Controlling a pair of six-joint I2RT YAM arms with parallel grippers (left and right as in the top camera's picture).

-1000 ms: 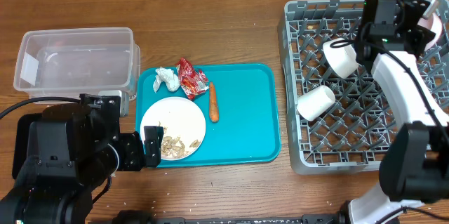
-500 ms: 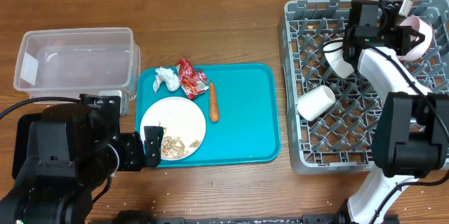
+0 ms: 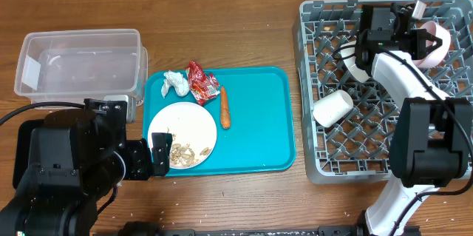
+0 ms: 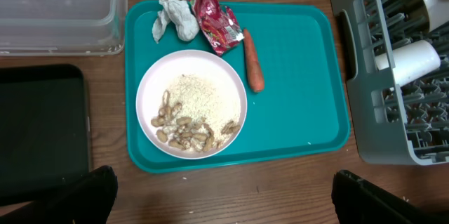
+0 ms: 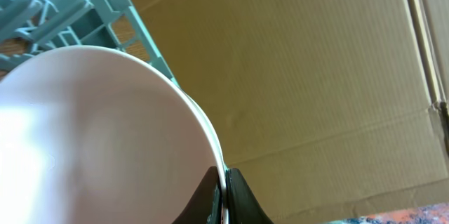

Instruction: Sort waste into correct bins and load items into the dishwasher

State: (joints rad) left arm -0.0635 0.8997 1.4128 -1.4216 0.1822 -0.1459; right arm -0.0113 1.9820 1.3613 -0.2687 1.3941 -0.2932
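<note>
My right gripper (image 3: pixel 427 38) is shut on the rim of the pale pink cup (image 3: pixel 431 42) over the back right of the grey dish rack (image 3: pixel 325 158); the right wrist view shows the cup's rim (image 5: pixel 203 126) pinched between the fingers (image 5: pixel 224 182). Two small white cups (image 3: pixel 333 107) (image 3: pixel 358 64) lie in the rack. On the teal tray (image 3: pixel 259 129) are a white plate (image 3: pixel 182 132) with food scraps (image 3: pixel 183 154), a white tissue (image 3: pixel 175 82), a red wrapper (image 3: pixel 201 82) and a carrot (image 3: pixel 225 107). My left gripper (image 4: pixel 224 199) is open above the table's front edge, empty.
The clear plastic tub (image 3: pixel 80 63) stands at the back left. The black tray (image 4: pixel 42 129) lies in front of it, mostly under my left arm in the overhead view. Cardboard (image 5: pixel 316 62) stands behind the rack.
My right gripper has swung left over the rack's back with the pink cup and tilted it. The left arm and the tray's contents have not moved.
</note>
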